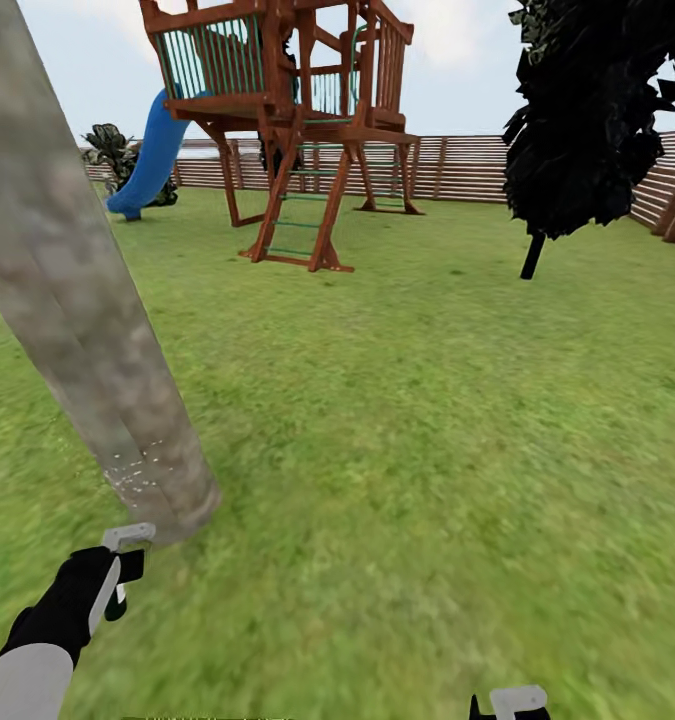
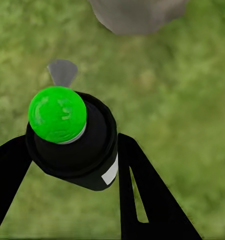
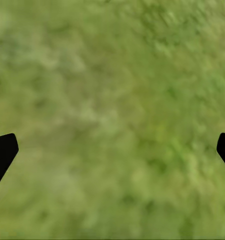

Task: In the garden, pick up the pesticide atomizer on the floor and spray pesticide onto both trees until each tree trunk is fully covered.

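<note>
Green lawn (image 1: 427, 450) spreads to a slatted wooden fence (image 1: 477, 165), with a wooden play tower (image 1: 297, 110) and a blue slide (image 1: 152, 155) far behind. A thick grey tree trunk (image 1: 67, 280) leans across the head view; only a few white spray specks (image 1: 132, 470) sit low on it, so most bark seems uncovered. The left gripper (image 2: 75, 150) clamps the dark spray bottle (image 2: 77, 155), green-topped in its wrist view, just beside the trunk base. The right gripper (image 3: 112, 150) hangs spread and empty over grass. A second trunk likely remains.
</note>
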You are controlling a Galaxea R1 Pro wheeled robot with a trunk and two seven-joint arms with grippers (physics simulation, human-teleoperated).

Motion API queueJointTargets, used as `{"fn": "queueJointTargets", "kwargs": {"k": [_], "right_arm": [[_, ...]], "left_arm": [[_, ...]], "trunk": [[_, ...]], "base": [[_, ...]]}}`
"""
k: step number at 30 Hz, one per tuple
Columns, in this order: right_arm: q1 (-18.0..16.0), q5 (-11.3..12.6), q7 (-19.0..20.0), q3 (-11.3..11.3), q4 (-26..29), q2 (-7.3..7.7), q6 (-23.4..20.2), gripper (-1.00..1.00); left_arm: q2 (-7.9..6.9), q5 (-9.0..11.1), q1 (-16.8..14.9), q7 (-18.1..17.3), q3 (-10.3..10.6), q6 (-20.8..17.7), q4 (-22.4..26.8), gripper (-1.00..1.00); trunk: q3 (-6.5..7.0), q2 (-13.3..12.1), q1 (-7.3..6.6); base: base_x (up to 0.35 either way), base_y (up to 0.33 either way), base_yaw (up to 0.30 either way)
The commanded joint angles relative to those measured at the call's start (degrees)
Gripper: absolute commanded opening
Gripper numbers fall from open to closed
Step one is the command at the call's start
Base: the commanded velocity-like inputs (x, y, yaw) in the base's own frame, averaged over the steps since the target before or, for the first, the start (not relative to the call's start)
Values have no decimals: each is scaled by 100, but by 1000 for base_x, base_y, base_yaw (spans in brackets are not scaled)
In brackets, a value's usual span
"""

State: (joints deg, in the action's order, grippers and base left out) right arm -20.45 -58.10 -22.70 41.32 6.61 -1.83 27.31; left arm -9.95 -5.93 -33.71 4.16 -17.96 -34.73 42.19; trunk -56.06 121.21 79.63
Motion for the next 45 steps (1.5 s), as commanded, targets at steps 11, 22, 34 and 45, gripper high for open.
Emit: {"fn": "queueJointTargets", "kwargs": {"k": [11, 22, 34, 45], "right_arm": [[-3, -61, -24, 51, -1, -2, 11, 100], [-3, -61, -24, 43, -1, -2, 11, 100], [-3, -61, -24, 34, -1, -5, 11, 100], [-3, -68, -24, 34, -4, -8, 11, 100]], "left_arm": [[191, -57, -39, -21, 3, -403, 79, -100], [195, -57, -39, -21, 3, -404, 86, -100], [186, -66, -39, -5, -6, -412, 90, -100], [188, -23, -39, 5, -15, -395, 87, -100]], "trunk": [[-5, 2, -1], [-5, 2, -1], [-5, 2, -1], [-5, 2, -1]], "base": [[77, -58, 168], [210, -201, 0], [123, -242, 105], [156, -247, 278]]}}
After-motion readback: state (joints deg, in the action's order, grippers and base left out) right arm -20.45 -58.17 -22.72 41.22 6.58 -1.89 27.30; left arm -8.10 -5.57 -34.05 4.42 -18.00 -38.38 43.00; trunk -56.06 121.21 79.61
